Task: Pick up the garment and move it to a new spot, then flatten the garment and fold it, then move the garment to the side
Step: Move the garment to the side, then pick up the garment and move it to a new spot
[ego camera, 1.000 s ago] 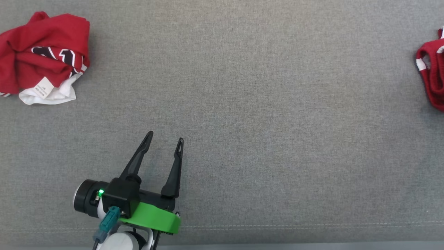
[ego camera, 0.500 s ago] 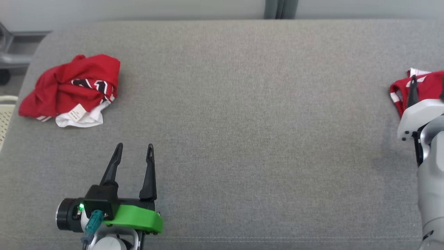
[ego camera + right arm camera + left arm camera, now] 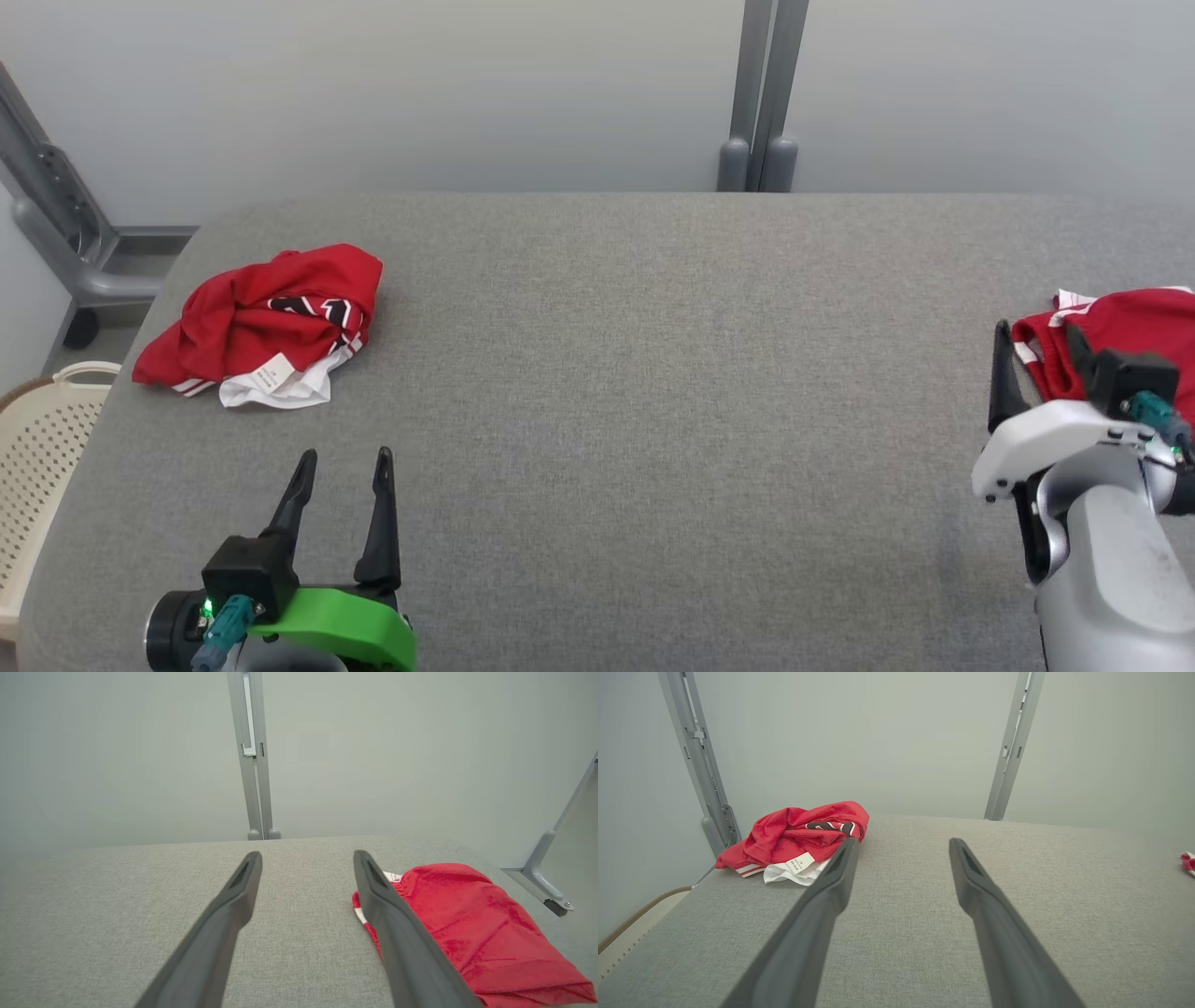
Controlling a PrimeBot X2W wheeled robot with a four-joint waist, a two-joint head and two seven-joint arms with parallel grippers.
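Note:
A crumpled red garment (image 3: pixel 266 322) with white trim, black lettering and a label lies at the far left of the grey table (image 3: pixel 653 373). In the left wrist view this garment (image 3: pixel 798 833) is ahead and to the left of my left gripper (image 3: pixel 903 842). My left gripper (image 3: pixel 344 457) stands open and empty near the front edge, well short of it. A second red garment (image 3: pixel 1120 336) lies at the right edge. My right gripper (image 3: pixel 1038 336) is open just in front of it, and its right finger overlaps that garment (image 3: pixel 467 914) in the right wrist view.
A perforated cream basket (image 3: pixel 37 439) stands off the table's left edge. A grey double post (image 3: pixel 761 93) rises behind the far edge, and a slanted grey frame (image 3: pixel 56 215) stands at the far left. A pale wall is behind.
The head camera has tilted up, so the whole picture slid down and the wall appeared. My right arm came into view at the right garment. Both grippers stay open.

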